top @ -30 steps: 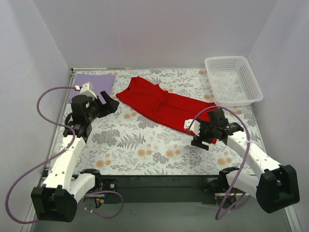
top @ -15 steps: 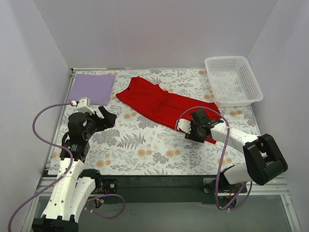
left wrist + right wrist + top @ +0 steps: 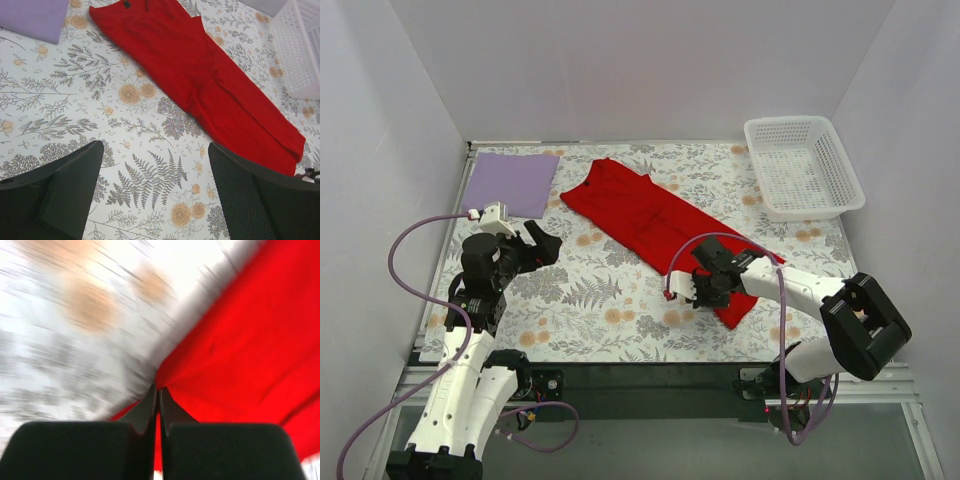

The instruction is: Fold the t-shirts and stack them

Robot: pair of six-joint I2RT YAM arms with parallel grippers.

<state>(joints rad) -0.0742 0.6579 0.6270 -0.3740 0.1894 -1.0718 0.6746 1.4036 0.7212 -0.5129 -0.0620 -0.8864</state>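
From above: red t-shirt (image 3: 640,212) laid out long and slantwise over the middle of the floral table (image 3: 610,300), collar end far-left, hem end near-right. Pale lavender t-shirt (image 3: 512,183) folded into a flat rectangle at the far-left corner, apart from the red one. White mesh basket (image 3: 803,165) upright at the far-right corner. Over the left side of the table, near the lavender rectangle's near edge, left gripper (image 3: 542,243) raised with jaws spread wide. Low at the near-right end of the red shirt, on its left-hand edge, right gripper (image 3: 698,290) with jaws closed. From the left wrist: two black fingers (image 3: 65,192) well apart at the bottom of the view, only floral print between them, gripping nothing. Beyond them the red shirt lying diagonally, a long crease down its length, lavender corner at top left, basket wall at top right. From the right wrist: heavy motion blur, with a pale smear on the left, probably the table print. Sharp enough at the bottom, though: both black fingers (image 3: 75,450) pressed together, a fold of red cloth pinched at their tips, more red fabric filling the right half.
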